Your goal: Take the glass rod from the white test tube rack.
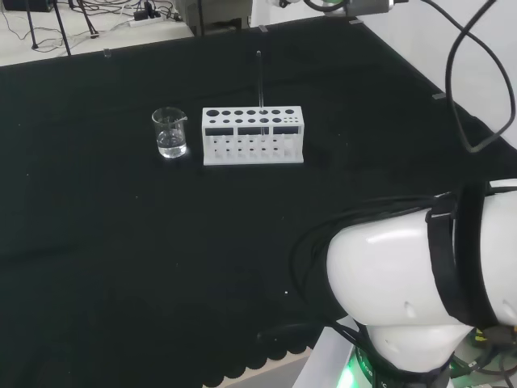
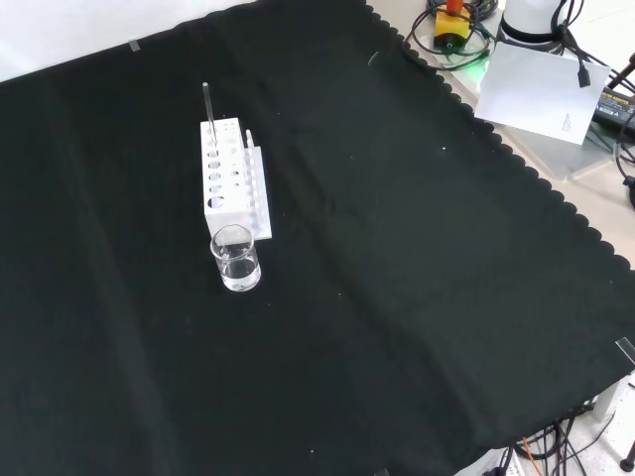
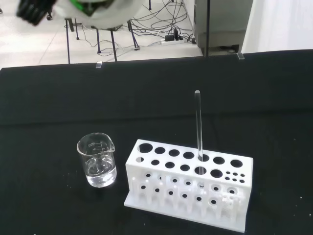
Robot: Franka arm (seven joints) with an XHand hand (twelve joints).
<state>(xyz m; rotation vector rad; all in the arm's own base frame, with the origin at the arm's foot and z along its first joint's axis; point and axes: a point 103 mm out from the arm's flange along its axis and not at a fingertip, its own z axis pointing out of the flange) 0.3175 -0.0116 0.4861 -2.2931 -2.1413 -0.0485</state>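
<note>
A thin glass rod stands upright in a hole of the white test tube rack near the middle of the black cloth. From the front, the rod rises out of the far end of the rack. The wrist view looks at the rod and the rack from a distance, with cloth between them and the camera. A blurred white part of the hand shows in the wrist view, well away from the rod. Nothing touches the rod.
A small clear beaker with a little clear liquid stands just left of the rack in the head view, and nearer than the rack in the front view. The arm's white link bulks at the lower right. Cables and stands lie beyond the cloth's far edge.
</note>
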